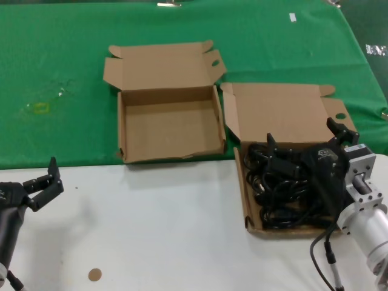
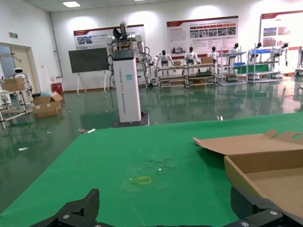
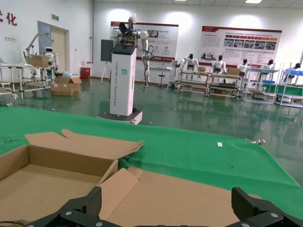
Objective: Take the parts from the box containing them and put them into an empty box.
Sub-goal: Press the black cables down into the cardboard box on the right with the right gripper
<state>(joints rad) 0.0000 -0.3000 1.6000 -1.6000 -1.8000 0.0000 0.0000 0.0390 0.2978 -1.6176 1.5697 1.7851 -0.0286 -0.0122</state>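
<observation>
Head view shows the right gripper [image 1: 306, 144] spread open over the cords [image 1: 280, 185] in their box [image 1: 248, 200], poised to grasp, while the left gripper [image 1: 43, 182] waits open

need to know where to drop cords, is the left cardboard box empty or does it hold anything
Empty. In the head view the shallow brown cardboard box with the wavy front wall shows only bare floor; the coiled black power cords all lie in the neighbouring brown cardboard box.

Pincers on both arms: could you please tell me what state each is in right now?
Left pincer: open, empty, low over the white table.
Right pincer: open, over the coiled black power cords, not gripping.
</observation>
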